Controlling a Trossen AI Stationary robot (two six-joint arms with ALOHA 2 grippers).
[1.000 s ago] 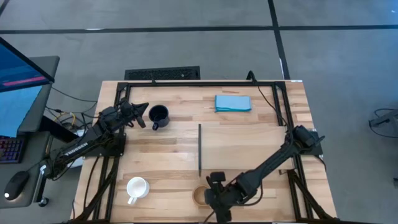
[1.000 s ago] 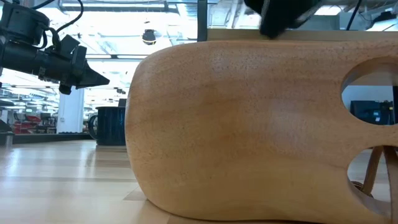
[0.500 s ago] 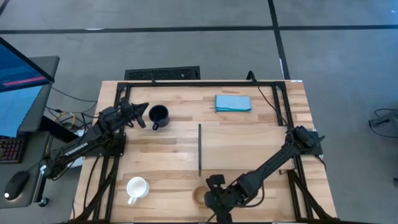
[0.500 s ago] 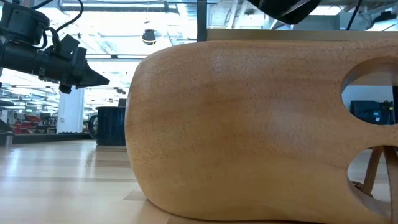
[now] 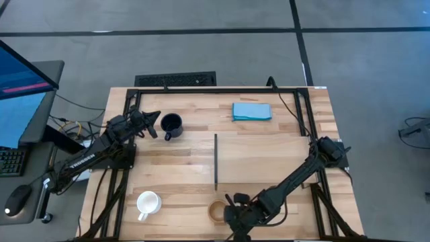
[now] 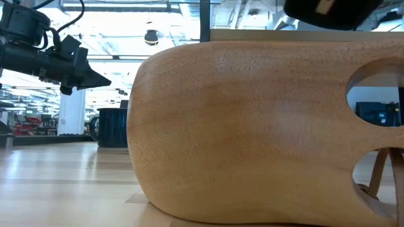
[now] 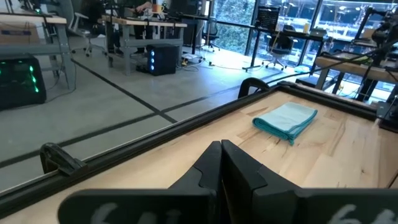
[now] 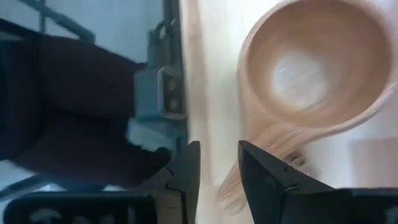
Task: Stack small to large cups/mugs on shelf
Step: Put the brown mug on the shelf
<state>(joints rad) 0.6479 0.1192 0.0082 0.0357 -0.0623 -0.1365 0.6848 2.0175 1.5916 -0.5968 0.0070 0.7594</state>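
At the bottom edge of the high view, just right of centre, the right gripper (image 5: 235,214) hung over the near edge of the table (image 5: 269,154), right beside the small tan wooden cup (image 5: 216,211). In its wrist view the fingers (image 8: 186,171) stood a little apart with the cup's handle running toward the gap between them; I could not tell whether they touched the wood. The low view was nearly filled by that cup (image 6: 252,132), standing on the tabletop, with a dark piece of the arm at the upper right.

The white mug (image 5: 147,202) sat at the lower left of the table, well apart from the wooden cup. The shelf (image 5: 216,161) showed from above as a pale wooden board right of centre, with a thin dark line along its left edge, nothing on it that I could see.

Farther back, at the upper left, the left gripper (image 5: 155,123) hovered just beside the glossy black mug (image 5: 172,124), its fingers (image 7: 214,163) pressed together and holding nothing. The low view showed it raised above the tabletop, the mug (image 6: 112,127) standing below and behind it. A blue folded cloth (image 5: 252,111) lay at the far side, upper right of centre.
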